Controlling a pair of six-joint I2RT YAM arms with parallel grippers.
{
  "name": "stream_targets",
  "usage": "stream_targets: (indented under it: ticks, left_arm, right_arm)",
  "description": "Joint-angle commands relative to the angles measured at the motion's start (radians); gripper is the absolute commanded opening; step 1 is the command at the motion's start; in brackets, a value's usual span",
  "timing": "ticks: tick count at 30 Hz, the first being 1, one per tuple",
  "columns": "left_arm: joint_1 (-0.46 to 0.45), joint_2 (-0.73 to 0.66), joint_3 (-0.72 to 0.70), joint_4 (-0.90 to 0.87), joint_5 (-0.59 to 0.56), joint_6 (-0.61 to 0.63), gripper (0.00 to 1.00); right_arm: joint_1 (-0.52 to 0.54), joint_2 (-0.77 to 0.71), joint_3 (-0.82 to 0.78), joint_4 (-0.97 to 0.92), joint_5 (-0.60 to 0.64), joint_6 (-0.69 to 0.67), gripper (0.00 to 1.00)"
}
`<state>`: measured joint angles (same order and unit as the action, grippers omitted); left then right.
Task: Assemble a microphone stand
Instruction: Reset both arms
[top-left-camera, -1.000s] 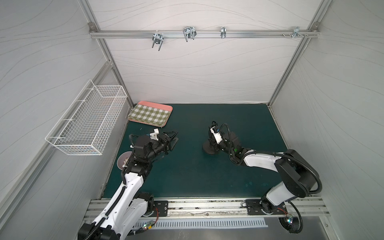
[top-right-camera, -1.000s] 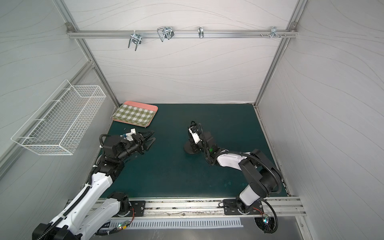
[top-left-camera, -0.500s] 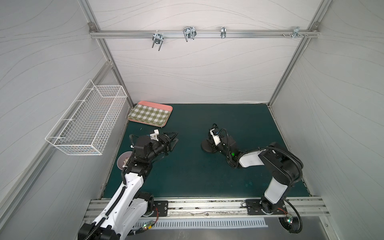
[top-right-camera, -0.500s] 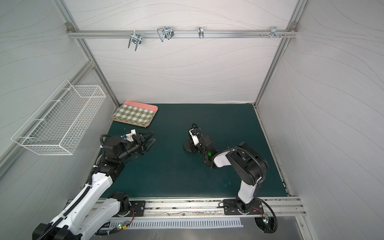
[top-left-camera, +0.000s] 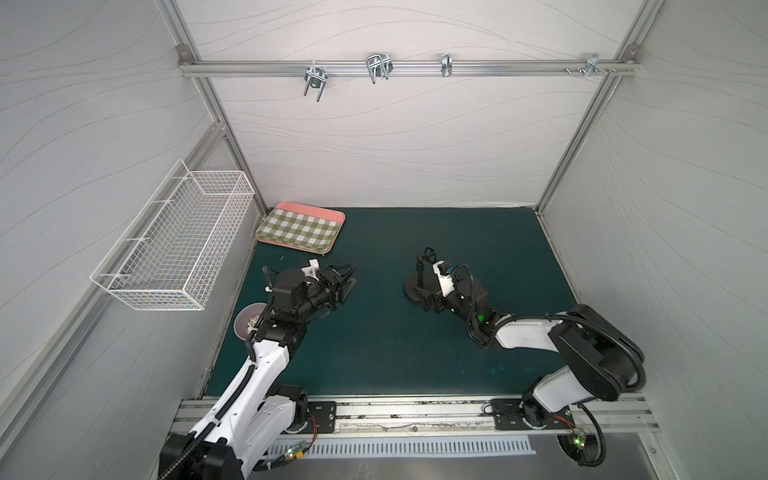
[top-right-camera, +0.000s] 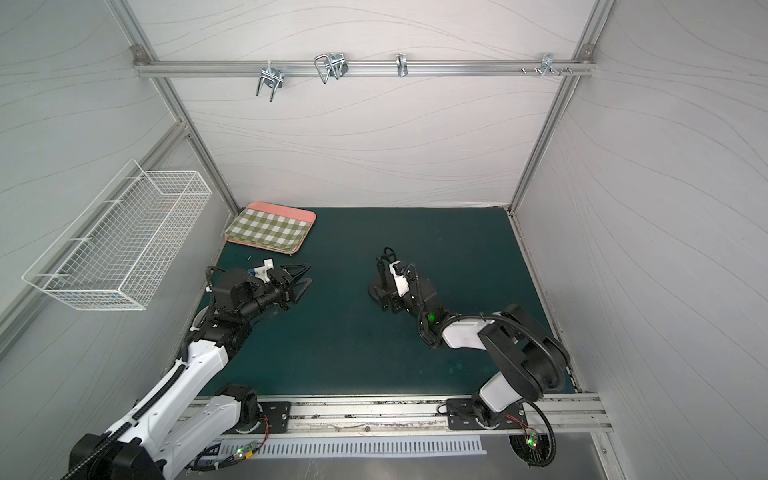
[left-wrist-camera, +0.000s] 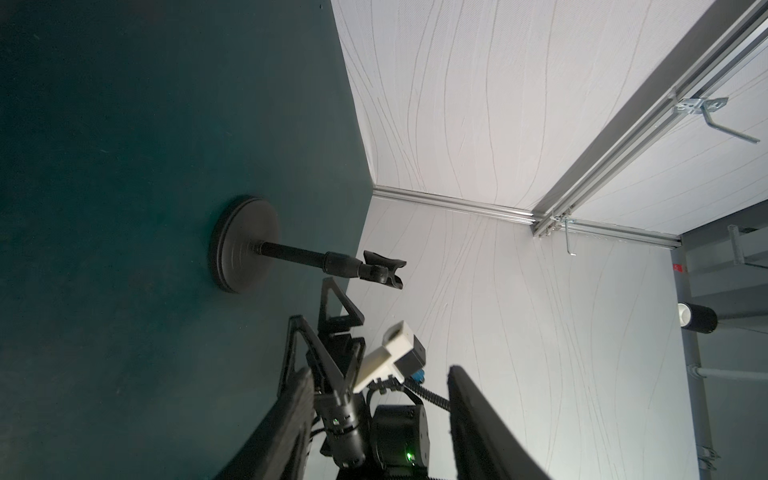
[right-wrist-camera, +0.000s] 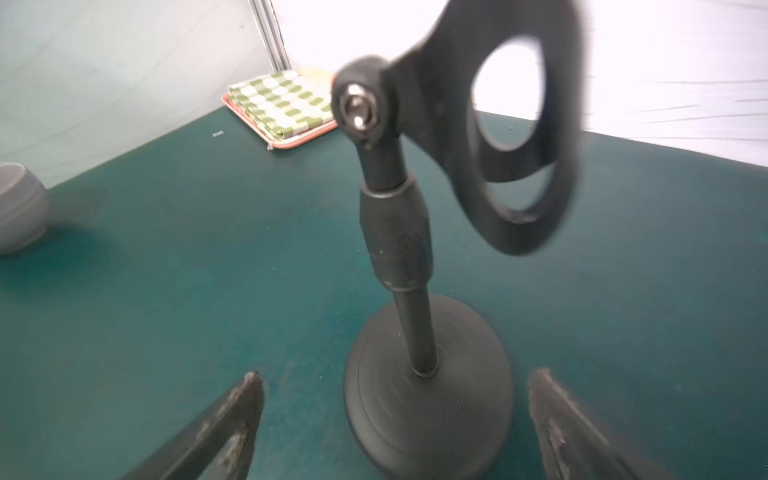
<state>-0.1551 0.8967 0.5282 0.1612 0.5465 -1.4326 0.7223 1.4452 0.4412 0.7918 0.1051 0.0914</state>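
Both top views: microphone stand (top-left-camera: 411, 286) (top-right-camera: 376, 289) upright on green mat (top-left-camera: 374, 353), centre-right, well apart from checked tray (top-left-camera: 301, 226) in far-left corner. Small, all black. Rod seated in base, so assembly judged done or nearly so. Just beside base on near side, right gripper (top-left-camera: 426, 301), jaws spread wide, holding nothing. Well apart to the left, low over mat, left gripper (top-left-camera: 354, 275), jaws part open, empty.

Left wrist view: stand side-on. Round domed base (left-wrist-camera: 245, 245) with ringed rim, flat on mat. Thin rod (left-wrist-camera: 291, 252) rising from its middle, thicker collar (left-wrist-camera: 343, 265) further along, U-shaped clip (left-wrist-camera: 380, 270) on a pivot at the end. Fingers of left gripper (left-wrist-camera: 380, 372) apart, nothing gripped. Triangular fingers (left-wrist-camera: 328, 299) of right gripper near the rod, clear of it.

Right wrist view: close, blurred. Base (right-wrist-camera: 428, 407) between the two fingertips (right-wrist-camera: 249, 390) of right gripper, neither touching as far as can be told. Rod (right-wrist-camera: 415, 328) straight, collar (right-wrist-camera: 395, 232) matte, clip (right-wrist-camera: 519, 145) tilted to one side, bright screw at pivot. Grey bowl (right-wrist-camera: 16, 208) and tray (right-wrist-camera: 282, 104) behind.

Handling, judged: stiff throughout, not fragile. Base likely weighted, so bottom-heavy and steady. Dome smooth and sloped, probably slippery for a pinch. Best taken at collar or low on rod; for turning, base held by rim. Clip to be avoided: swivels.
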Motion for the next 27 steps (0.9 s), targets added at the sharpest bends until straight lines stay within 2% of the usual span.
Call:
stream_targets:
  ticks: [1, 4, 7, 11, 14, 16, 18, 21, 23, 25, 26, 27]
  left_arm:
    - [0.010, 0.011, 0.075, -0.016, -0.034, 0.075, 0.53]
    - [0.018, 0.011, 0.127, -0.117, -0.092, 0.202, 0.54]
    - [0.026, 0.000, 0.189, -0.223, -0.217, 0.378, 0.56]
    - [0.027, -0.018, 0.224, -0.282, -0.545, 0.707, 0.62]
    - [0.028, 0.003, 0.133, -0.152, -0.852, 0.942, 0.74]
    - [0.029, 0.065, 0.043, 0.017, -0.995, 1.095, 0.78]
    - [0.033, 0.161, -0.014, 0.141, -1.095, 1.185, 0.81]
    - [0.035, 0.331, -0.021, 0.209, -1.126, 1.317, 0.83]
    - [0.036, 0.435, -0.022, 0.242, -1.196, 1.331, 0.84]
    - [0.043, 0.515, -0.047, 0.405, -1.181, 1.396, 0.85]
    - [0.048, 0.521, -0.032, 0.374, -1.139, 1.393, 0.85]
    - [0.070, 0.531, -0.044, 0.432, -1.092, 1.379, 0.85]
  right_arm:
    - [0.004, -0.125, -0.046, -0.121, 0.044, 0.045, 0.99]
    - [0.002, -0.284, -0.032, -0.332, 0.111, 0.049, 0.99]
    - [-0.019, -0.417, 0.018, -0.521, 0.199, 0.042, 0.99]
    - [-0.165, -0.492, 0.118, -0.701, 0.203, 0.011, 0.99]
    - [-0.352, -0.469, 0.167, -0.758, 0.142, 0.010, 0.99]
    - [-0.458, -0.431, 0.158, -0.710, 0.100, -0.012, 0.99]
    - [-0.539, -0.365, 0.123, -0.601, 0.090, -0.063, 0.99]
    - [-0.600, -0.242, 0.082, -0.442, 0.082, -0.112, 0.99]
    - [-0.630, -0.155, 0.055, -0.314, 0.050, -0.116, 0.99]
    - [-0.670, -0.089, 0.064, -0.295, 0.000, -0.043, 0.99]
    - [-0.683, -0.054, 0.046, -0.228, -0.014, -0.024, 0.99]
    - [-0.691, -0.017, 0.018, -0.138, -0.036, -0.012, 0.99]
